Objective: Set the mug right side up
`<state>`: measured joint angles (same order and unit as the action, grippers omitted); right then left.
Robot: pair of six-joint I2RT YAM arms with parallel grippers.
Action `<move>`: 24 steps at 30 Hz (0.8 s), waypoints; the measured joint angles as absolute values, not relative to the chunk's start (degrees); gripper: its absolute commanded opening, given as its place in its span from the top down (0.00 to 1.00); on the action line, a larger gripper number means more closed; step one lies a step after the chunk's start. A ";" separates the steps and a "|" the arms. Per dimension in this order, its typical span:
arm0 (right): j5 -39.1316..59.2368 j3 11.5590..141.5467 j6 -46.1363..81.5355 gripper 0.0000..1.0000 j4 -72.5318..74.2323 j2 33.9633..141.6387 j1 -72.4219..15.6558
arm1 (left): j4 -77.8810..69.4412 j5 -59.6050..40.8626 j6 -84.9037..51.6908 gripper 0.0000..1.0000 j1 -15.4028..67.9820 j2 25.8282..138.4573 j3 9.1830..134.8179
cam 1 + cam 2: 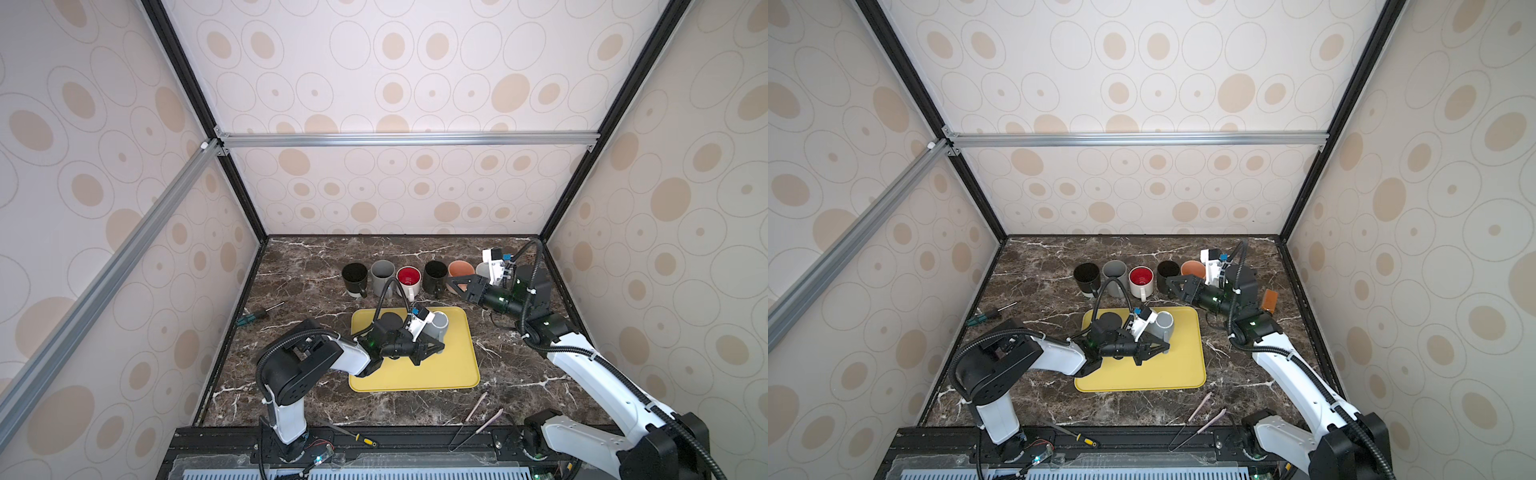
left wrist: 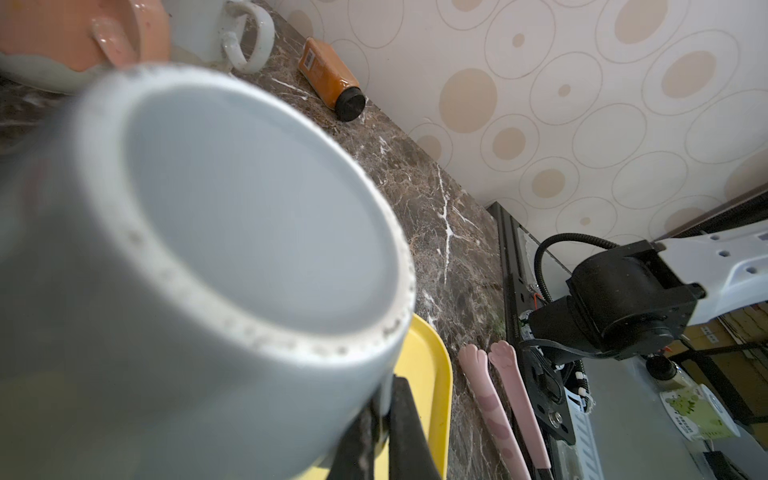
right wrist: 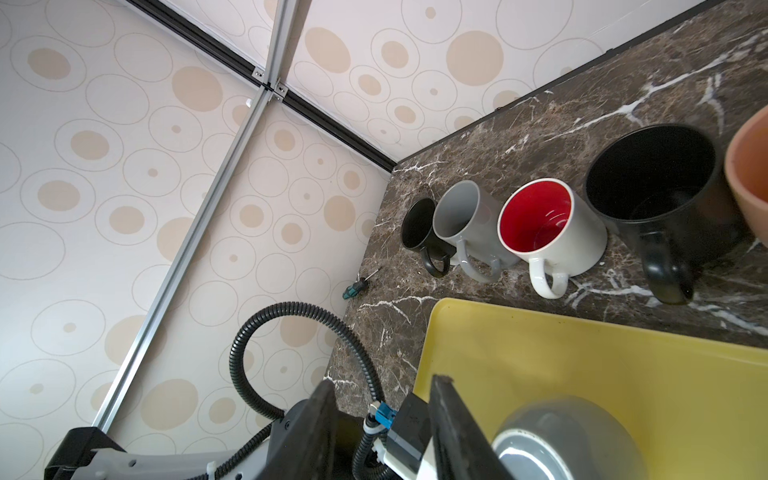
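Two grippers on our list, one in use.

Item 1: left gripper (image 1: 430, 355). Jaws pinched nearly together. In the left wrist view a grey strip sits between the fingers (image 2: 409, 428); we read it as the handle of the grey mug (image 1: 439, 326).

Item 2: grey mug, bottom up, its foot ring filling the left wrist view. Pos.: far half of the yellow tray (image 1: 415, 378), touching the left gripper on its far side. Whether it rests on the tray or hangs just clear we cannot tell. Long axis approx. upright, perhaps slightly tilted.

Key relation (our judgement): the mug body sits beside the jaws, not between them. The flip therefore needs a wrist roll about the handle, w/ enough lift for the rim to clear the tray. Left arm is much the nearer.

Item 3: left arm. Folded low, forearm reaching rightward over the tray, wrist rolled so its camera sits on the far side.

Item 4: right gripper (image 1: 457, 286). Jaws part open, nothing between them. Well apart from the grey mug, pointing left by the orange mug (image 1: 460, 268) in the back row. Arm stretched long from the near-right corner.

Misc.: dark shape over the tray beside the grey mug; it is the left gripper's own wrist.
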<state>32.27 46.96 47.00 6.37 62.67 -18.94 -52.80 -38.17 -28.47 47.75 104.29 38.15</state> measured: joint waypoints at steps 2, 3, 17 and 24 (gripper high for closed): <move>32.14 46.96 46.76 0.60 5.89 62.67 -18.94 | -54.68 -39.68 -28.53 1.00 47.72 105.89 38.76; 32.12 46.96 46.61 0.60 5.63 62.67 -18.92 | -55.57 -40.23 -28.60 1.00 47.68 106.61 38.96; 31.42 46.96 44.66 0.60 3.09 62.65 -18.76 | -60.34 -46.41 -30.85 1.00 44.93 113.30 41.56; 31.44 46.96 44.47 0.60 2.87 62.67 -18.68 | -60.40 -47.72 -31.73 0.90 44.34 115.00 43.09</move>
<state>31.44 46.96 44.47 2.87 62.67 -18.68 -60.40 -47.72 -31.73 44.34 115.00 43.09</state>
